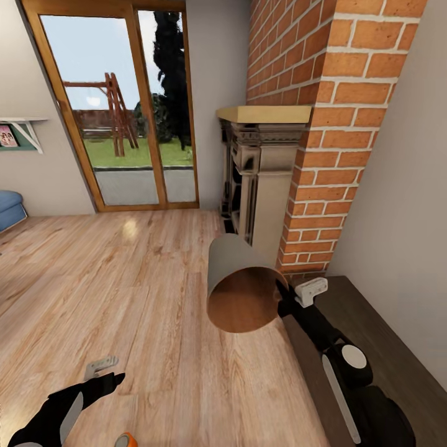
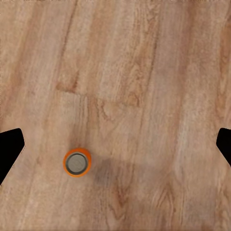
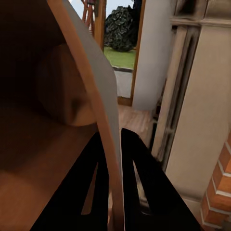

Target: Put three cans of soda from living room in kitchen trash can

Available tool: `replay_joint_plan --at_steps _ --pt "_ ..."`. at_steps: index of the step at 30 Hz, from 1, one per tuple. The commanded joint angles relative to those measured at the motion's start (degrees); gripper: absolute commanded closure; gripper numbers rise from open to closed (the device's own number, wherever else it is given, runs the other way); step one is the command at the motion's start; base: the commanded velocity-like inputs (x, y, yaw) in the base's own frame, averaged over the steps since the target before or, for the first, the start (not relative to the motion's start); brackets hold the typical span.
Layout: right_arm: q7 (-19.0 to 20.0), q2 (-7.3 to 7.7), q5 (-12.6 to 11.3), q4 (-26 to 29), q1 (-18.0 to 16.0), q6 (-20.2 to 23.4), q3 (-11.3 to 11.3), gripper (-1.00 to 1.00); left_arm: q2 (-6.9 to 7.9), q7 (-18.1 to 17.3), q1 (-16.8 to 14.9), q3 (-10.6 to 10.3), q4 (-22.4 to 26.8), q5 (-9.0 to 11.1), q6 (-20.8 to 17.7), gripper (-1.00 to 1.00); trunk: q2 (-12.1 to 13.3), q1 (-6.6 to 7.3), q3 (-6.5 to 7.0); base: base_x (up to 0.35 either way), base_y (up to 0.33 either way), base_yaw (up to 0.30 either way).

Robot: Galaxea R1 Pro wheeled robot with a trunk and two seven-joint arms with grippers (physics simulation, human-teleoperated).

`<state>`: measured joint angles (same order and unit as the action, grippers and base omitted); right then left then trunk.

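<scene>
Living room, beside the brick chimney (image 1: 347, 124) and fireplace (image 1: 261, 174). The right tool (image 3: 111, 159) is clamped on the rim of the tash can (image 1: 239, 288), one finger inside and one outside (mouth tipped toward the camera, held above the wood floor (image 1: 124, 279)). The left tool (image 2: 115, 144) hangs spread wide and empty over a can of soda (image 2: 77, 162) standing upright on the floor.

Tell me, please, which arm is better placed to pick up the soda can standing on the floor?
Left. The left gripper is open above the floor, with the can of soda upright below it. The right gripper is shut on the rim of the tash can, holding it tilted.
</scene>
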<state>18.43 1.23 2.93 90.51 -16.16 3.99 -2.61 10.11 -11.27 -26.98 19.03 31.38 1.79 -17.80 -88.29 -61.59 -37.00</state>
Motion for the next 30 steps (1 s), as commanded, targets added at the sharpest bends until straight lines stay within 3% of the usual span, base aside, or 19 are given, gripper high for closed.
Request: replay_joint_plan --at_steps 1,19,30 --pt "0.46 -0.07 -0.64 0.00 -0.02 0.06 -0.02 1.00 0.00 -0.06 0.00 -0.01 -0.01 -0.05 -0.01 -1.00 0.00 0.00 0.01 0.061 0.188 0.000" --pt "-0.15 -0.18 -0.65 -0.44 0.07 0.22 -0.18 1.00 0.00 -0.15 0.00 -0.04 0.07 -0.01 0.04 -1.00 0.00 0.00 0.01 0.020 0.056 0.000" --pt "-0.15 -0.24 -0.59 -0.60 0.08 0.23 -0.20 1.00 0.00 -0.24 0.00 -0.12 0.09 -0.03 0.04 -1.00 0.00 0.00 0.01 -0.076 0.230 0.000"
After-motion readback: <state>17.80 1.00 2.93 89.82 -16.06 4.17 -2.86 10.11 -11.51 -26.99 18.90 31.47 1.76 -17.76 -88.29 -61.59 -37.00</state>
